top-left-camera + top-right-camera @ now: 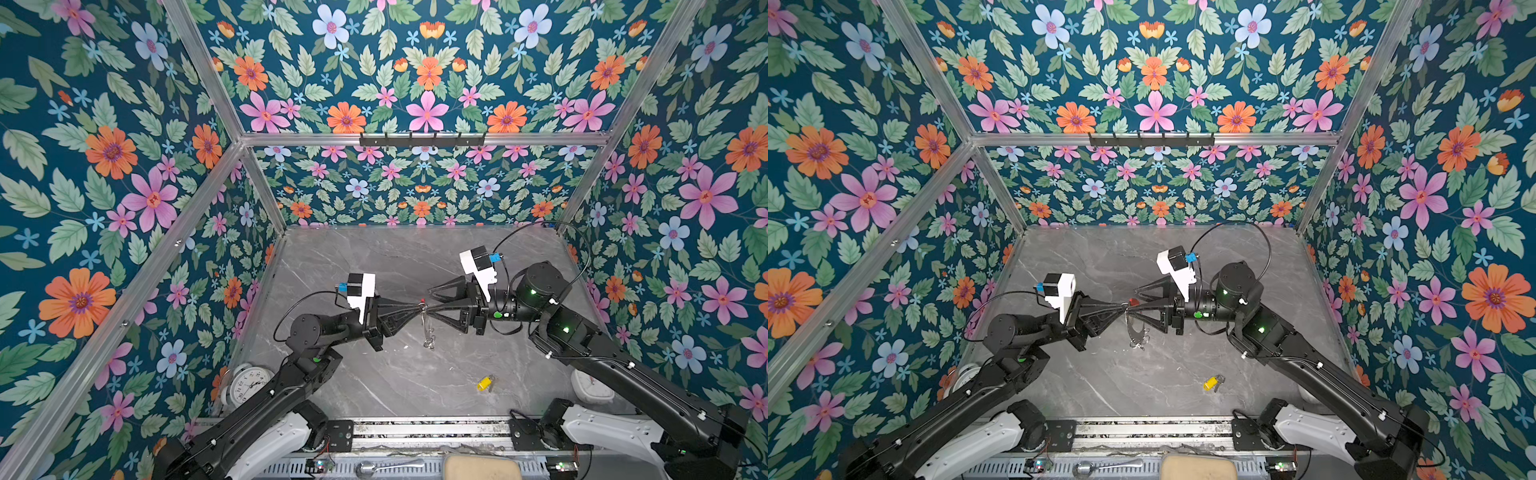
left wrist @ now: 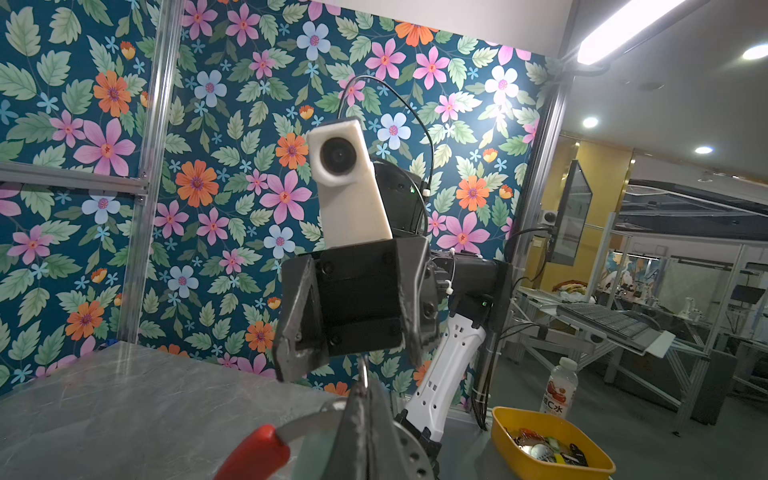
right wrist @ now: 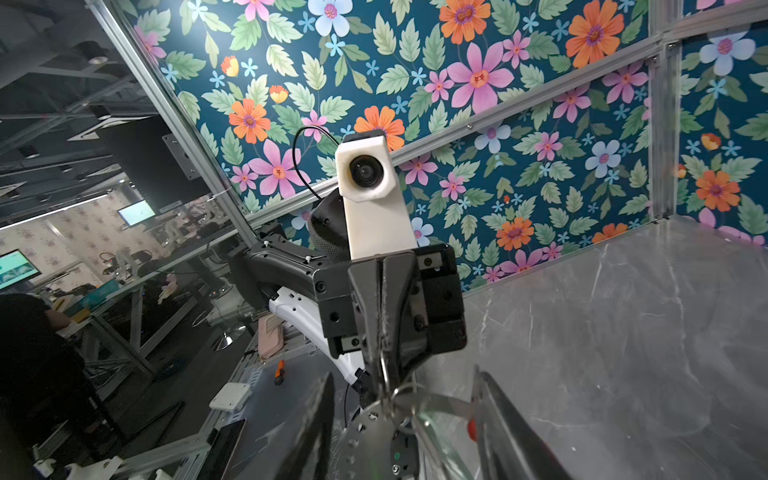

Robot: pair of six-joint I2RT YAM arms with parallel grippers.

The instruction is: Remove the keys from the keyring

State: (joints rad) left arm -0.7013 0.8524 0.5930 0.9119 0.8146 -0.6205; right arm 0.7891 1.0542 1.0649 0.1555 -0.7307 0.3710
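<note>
– Keyring (image 2: 311, 417): where does it sit, and which arm has it?

– Start with the surface (image 1: 374, 257), grey marble. The hoop is clear of it, held up in the air over the middle. The left tool (image 1: 417, 308) comes in from 9 o'clock, pinched tight on the hoop's top edge. The right tool (image 1: 429, 300) faces it from 3 o'clock, half spread and holding nothing, its tips almost meeting the left one's.

– So which way does the hoop lie from the free tool?

– Right at its tips, toward 9 o'clock. In the right wrist view the grey band seems to pass between its two fingers. The tools line up 9 to 3. The hoop hangs across that line, nearly edge-on, with its long axis running 12 to 6 in both top views. I judge the next job falls to the right arm: it need only close on the hoop and take it over as the left lets go.

– And how does it look?

– Thin grey metal, with a red sleeve (image 2: 253, 453) just beside the left grip and split rings (image 1: 429, 343) bunched at the low end. The yellow-tagged key (image 1: 485, 383) lies loose on the surface at 5 o'clock from the hoop, well apart, so it is off. The mint-tagged key I cannot pick out among the rings.
</note>
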